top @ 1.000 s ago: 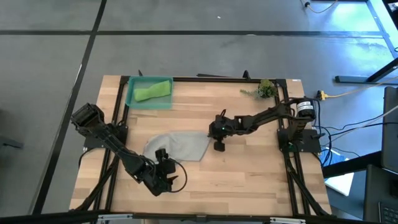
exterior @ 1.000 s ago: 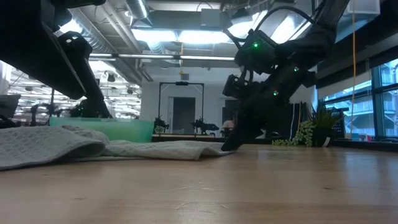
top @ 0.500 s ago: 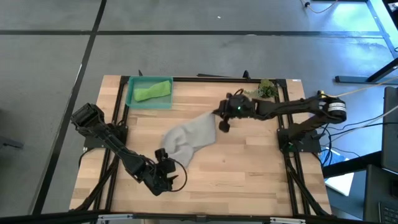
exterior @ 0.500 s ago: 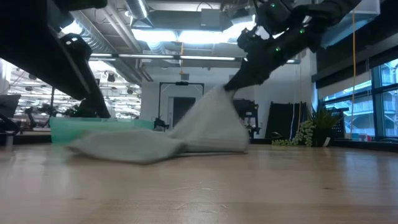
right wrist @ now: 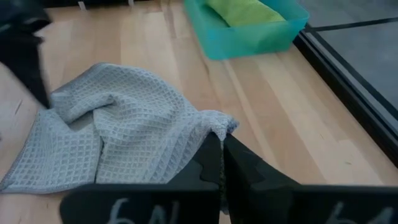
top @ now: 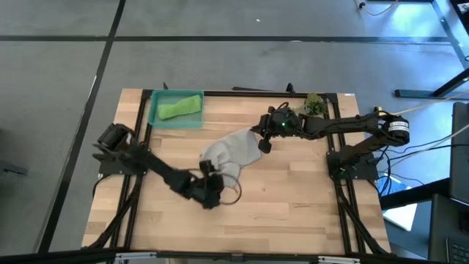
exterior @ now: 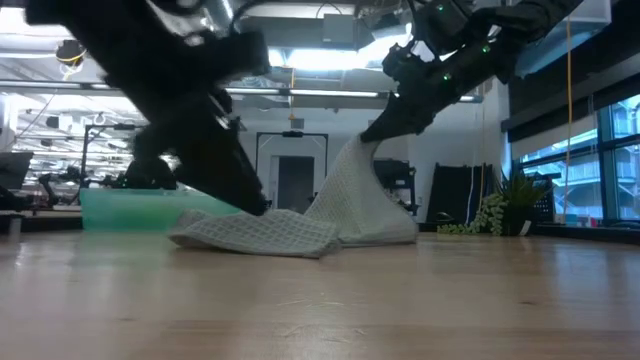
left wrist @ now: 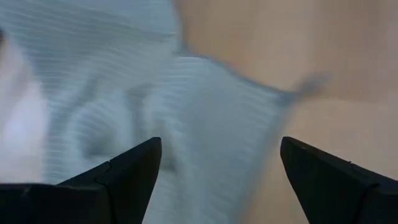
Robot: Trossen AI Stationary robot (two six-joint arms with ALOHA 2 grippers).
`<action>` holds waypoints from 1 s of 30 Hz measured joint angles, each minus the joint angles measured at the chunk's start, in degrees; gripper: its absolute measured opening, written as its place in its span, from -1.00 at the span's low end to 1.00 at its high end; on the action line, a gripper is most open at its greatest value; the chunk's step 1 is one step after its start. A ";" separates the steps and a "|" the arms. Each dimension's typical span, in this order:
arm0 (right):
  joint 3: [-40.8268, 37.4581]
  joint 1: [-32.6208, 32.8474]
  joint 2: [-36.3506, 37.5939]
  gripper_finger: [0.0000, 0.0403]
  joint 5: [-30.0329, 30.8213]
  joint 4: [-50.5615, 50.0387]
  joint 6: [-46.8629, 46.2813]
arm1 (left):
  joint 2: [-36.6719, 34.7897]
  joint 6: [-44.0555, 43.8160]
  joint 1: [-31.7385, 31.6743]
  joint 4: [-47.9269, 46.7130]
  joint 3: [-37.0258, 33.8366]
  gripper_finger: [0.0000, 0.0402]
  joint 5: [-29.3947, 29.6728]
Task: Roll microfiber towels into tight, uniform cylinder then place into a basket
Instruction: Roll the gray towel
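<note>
Towels: two, one grey towel (top: 233,150) crumpled near the middle of the table (top: 293,198), one green towel (top: 180,107) lying inside the basket (top: 156,117).
Baskets: one, at a far corner of the table, on the left arm's side.
Plant sprigs: one (top: 314,105), at the far edge of the table, well apart from the basket.
Arms: two, a left arm (top: 150,164) and a right arm (top: 344,126), both reaching to the grey towel.
Tables: one.

We note the left gripper (top: 211,192) has moved in from the near edge to the grey towel (top: 233,152), which the right gripper (top: 261,142) has dragged and bunched toward the plant side.
</note>
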State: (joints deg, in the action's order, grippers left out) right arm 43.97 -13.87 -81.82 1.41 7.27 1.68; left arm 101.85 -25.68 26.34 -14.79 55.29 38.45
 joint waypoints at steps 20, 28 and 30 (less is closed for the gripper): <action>0.02 0.00 0.04 -0.97 -0.02 0.09 -0.14 | 5.78 6.61 0.38 2.00 0.00 0.63 2.80; 0.04 -1.75 0.07 -0.98 0.00 0.07 -0.68 | 5.50 2.95 7.20 -1.40 0.28 0.64 -0.82; 0.04 -2.62 0.07 -0.98 0.00 0.07 -1.51 | 5.50 1.51 8.46 -3.06 0.26 0.63 -1.08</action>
State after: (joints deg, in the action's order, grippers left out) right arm 44.01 -16.49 -81.76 1.41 7.33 0.17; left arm 107.35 -24.17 34.80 -17.85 55.55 37.37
